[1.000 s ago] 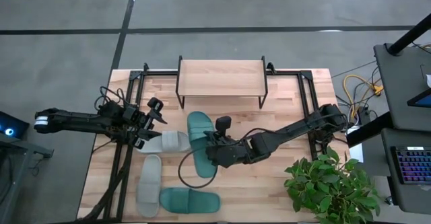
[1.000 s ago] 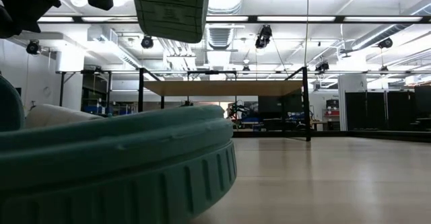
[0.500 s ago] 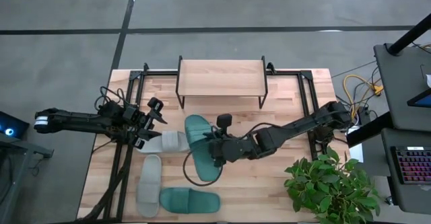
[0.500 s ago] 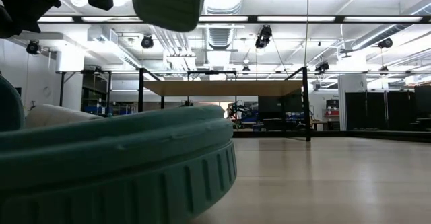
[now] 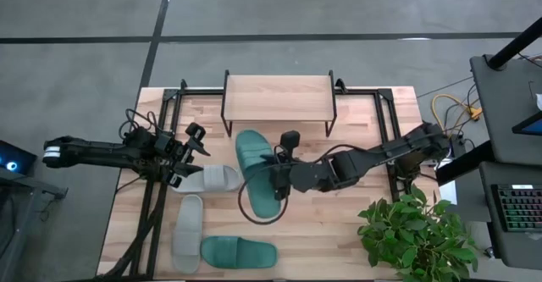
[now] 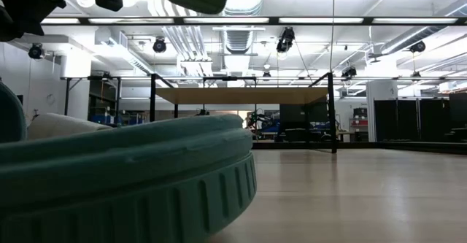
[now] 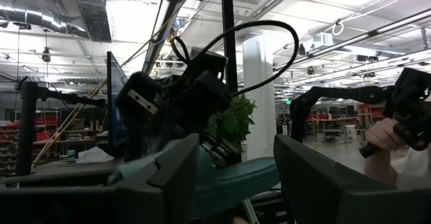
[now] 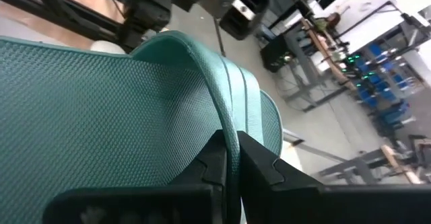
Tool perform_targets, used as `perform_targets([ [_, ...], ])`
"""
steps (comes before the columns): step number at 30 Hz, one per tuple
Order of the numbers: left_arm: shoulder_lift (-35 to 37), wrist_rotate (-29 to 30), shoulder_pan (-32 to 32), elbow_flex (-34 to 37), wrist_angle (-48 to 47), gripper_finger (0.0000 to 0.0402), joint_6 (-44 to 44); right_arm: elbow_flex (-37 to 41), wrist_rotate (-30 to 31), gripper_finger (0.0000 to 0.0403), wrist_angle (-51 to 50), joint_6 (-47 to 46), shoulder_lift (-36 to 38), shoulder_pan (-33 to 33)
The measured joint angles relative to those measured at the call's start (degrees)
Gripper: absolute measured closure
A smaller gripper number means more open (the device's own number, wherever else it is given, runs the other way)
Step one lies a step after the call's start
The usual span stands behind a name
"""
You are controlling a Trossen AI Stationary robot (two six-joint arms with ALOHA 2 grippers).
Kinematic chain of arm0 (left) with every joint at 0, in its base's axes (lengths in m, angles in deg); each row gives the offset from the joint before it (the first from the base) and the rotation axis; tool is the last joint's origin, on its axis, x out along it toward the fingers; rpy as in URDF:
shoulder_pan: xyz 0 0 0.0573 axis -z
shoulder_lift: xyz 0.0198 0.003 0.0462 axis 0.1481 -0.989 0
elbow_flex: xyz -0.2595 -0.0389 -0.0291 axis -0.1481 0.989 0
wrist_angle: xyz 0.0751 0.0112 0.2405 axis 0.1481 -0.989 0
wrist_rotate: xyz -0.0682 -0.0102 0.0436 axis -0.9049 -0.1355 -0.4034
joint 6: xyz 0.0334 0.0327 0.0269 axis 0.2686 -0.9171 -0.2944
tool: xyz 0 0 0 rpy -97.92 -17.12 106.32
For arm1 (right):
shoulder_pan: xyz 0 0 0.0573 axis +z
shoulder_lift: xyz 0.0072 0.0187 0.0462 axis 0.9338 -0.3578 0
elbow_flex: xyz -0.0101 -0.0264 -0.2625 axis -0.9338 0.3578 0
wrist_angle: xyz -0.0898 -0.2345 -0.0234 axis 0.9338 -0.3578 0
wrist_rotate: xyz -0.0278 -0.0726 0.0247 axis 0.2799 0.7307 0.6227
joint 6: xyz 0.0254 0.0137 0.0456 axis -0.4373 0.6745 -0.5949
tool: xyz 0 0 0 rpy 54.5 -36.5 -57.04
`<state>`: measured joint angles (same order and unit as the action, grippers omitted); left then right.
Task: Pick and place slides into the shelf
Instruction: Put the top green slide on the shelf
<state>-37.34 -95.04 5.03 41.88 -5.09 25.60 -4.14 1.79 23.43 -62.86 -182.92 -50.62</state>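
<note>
1. The right gripper [image 5: 278, 179] is at the table's centre, clamped on the edge of a teal-green slide [image 5: 257, 174] held clear of the wood; the right wrist view shows both fingers [image 8: 217, 163] pinching its ribbed strap.
2. That lifted slide sits at 6 o'clock from the shelf [image 5: 278, 98], which stands at the table's 12 o'clock edge.
3. The left gripper [image 5: 188, 153] hovers at 9 o'clock, fingers spread apart, just beside a light grey slide [image 5: 209, 179].
4. A second grey slide [image 5: 186, 233] lies at 7 o'clock, touching the other teal-green slide [image 5: 239, 252] at 6 o'clock.
5. A potted plant [image 5: 417, 234] occupies 4 o'clock.
</note>
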Motion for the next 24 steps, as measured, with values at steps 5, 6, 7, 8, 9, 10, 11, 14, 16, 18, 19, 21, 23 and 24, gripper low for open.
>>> perform_targets([
  [5,0.0,0.0,0.0,0.0,0.0,0.0223,0.0,0.0,-0.2,0.0390,-0.7,0.7,1.1,-1.2],
  [6,0.0,0.0,0.0,0.0,0.0,0.0223,0.0,0.0,-0.2,0.0390,-1.0,0.7,1.3,-1.3],
  [7,0.0,0.0,0.0,0.0,0.0,0.0223,0.0,0.0,-0.2,0.0390,-1.3,0.7,1.5,-1.6],
  [8,0.0,0.0,0.0,0.0,0.0,0.0223,0.0,0.0,-0.5,0.0390,-1.6,0.7,1.8,-1.8],
  [9,0.0,0.0,0.0,0.0,0.0,0.0223,0.0,0.0,-1.1,0.0390,-1.8,0.7,2.0,-2.0],
  [10,0.0,0.0,0.0,0.0,0.0,0.0223,0.0,0.0,-2.1,0.0390,-1.8,0.6,2.3,-2.2],
  [11,0.0,0.0,0.0,0.0,0.0,0.0223,0.0,0.0,-3.5,0.0390,-1.8,0.3,2.8,-2.4],
  [14,-0.1,0.0,0.0,0.0,0.0,0.0223,0.0,0.0,-5.5,0.0390,-2.1,-0.2,3.9,-2.9],
  [16,-0.1,0.0,0.0,0.0,0.0,0.0223,0.0,0.0,-5.7,0.0390,-3.0,-0.2,4.6,-3.1],
  [18,-0.1,0.0,0.0,0.0,0.0,0.0223,0.0,0.0,-5.7,0.0390,-3.4,0.4,5.3,-3.5],
  [19,-0.1,0.0,0.0,0.0,0.0,0.0223,0.0,0.0,-5.5,0.0390,-3.7,0.6,5.5,-3.7],
  [21,-0.1,0.0,0.0,0.0,0.0,0.0223,0.0,0.0,-4.6,0.0390,-4.4,1.1,6.3,-4.1],
  [23,-0.1,0.0,0.0,0.0,0.0,0.0223,0.0,0.0,-4.4,0.0390,-4.5,1.1,7.1,-4.6],
  [24,-0.1,0.0,0.0,0.0,0.0,0.0223,0.0,0.0,-4.3,0.0390,-4.6,1.1,7.3,-5.0],
])
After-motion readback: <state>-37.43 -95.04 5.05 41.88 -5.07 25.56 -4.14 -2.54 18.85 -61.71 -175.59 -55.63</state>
